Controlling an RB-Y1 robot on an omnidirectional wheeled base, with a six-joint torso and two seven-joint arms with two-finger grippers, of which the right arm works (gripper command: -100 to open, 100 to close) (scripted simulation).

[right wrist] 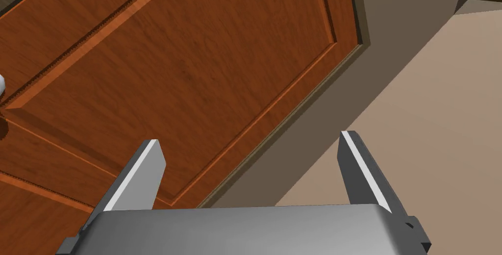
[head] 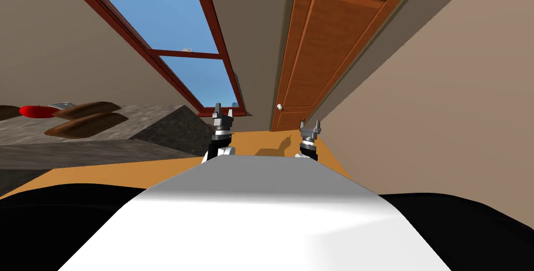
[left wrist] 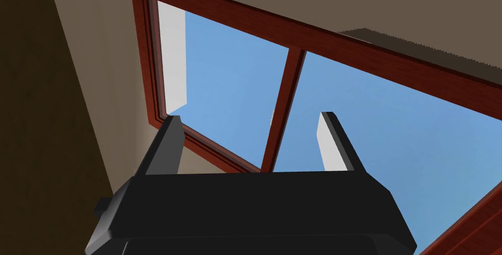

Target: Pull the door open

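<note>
The brown panelled door stands just beyond the right tool. Its white knob is to that tool's left, apart from it. The tool's fingers are spread wide and touch nothing. The left tool is further left, equally wide and empty.

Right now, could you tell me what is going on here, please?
The robot faces a brown wooden panelled door, which looks shut, and nothing has hold of it yet. The right gripper is raised in front of the door with its fingers open, pointing at the door's panel. The small white round knob sits off to one side of those fingers, untouched. The left gripper is held up beside it, also open and empty.
</note>
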